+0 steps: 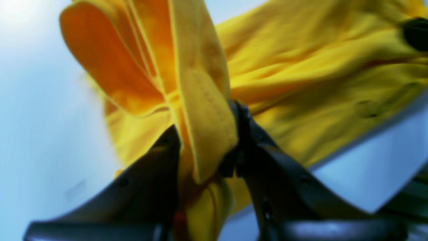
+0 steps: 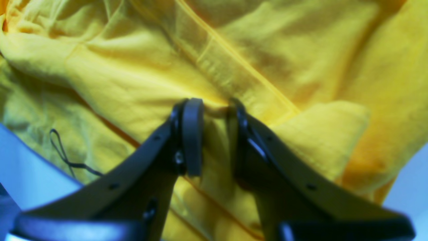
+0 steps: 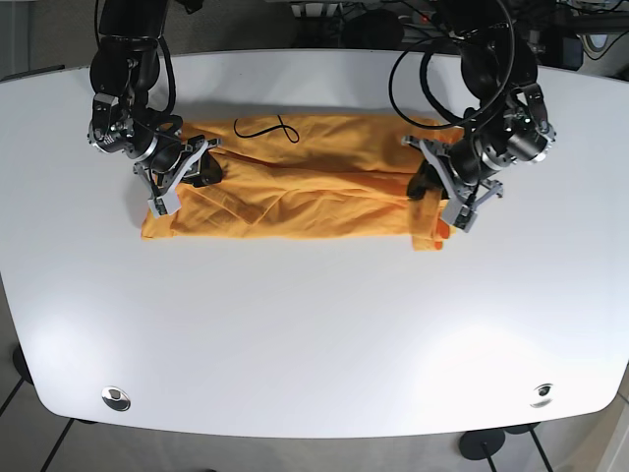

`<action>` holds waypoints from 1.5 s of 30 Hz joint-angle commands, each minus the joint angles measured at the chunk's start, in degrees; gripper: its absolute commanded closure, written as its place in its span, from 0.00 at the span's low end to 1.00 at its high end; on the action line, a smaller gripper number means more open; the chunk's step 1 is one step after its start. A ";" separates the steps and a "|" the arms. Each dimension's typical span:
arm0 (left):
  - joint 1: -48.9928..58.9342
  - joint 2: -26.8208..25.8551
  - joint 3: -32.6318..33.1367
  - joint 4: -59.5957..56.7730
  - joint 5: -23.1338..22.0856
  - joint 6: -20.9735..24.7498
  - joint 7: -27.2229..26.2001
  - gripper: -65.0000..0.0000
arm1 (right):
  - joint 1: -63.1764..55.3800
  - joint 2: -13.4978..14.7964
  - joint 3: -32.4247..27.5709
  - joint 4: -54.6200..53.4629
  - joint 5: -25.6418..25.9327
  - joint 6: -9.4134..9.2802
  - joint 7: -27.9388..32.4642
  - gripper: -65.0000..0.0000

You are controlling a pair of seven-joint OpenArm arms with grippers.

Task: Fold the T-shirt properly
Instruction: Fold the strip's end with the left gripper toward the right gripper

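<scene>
— Where's the T-shirt (image 3: 295, 187)?
— Spread in a long band across the white counter (image 3: 314, 334), far half.
— Left pincer (image 1: 205, 134)?
— Clamped on a raised hem fold.
— Right pincer (image 2: 215, 110)?
— Pinching bunched cloth at the opposite end

Robotics lab: two cabled arms over white table (image 3: 295, 334), grey tiled floor (image 3: 29, 433), equipment clutter behind.

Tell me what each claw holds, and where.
Both grip the shirt: left claw on a hemmed edge at one end, right claw on a fold at the other.
</scene>
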 commanded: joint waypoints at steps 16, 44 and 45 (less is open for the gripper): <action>-6.47 1.41 20.70 -2.45 -1.33 16.63 -6.47 0.43 | 0.31 0.44 -0.22 0.78 0.15 -0.02 -0.15 0.81; -0.22 -11.08 22.11 3.00 -4.14 16.54 -6.73 0.83 | 0.75 2.29 2.68 0.96 15.09 -0.64 -0.33 0.80; -0.22 -11.08 18.68 3.35 -6.34 16.54 -6.73 0.83 | 0.75 2.73 4.00 0.96 17.99 -0.64 -0.95 0.80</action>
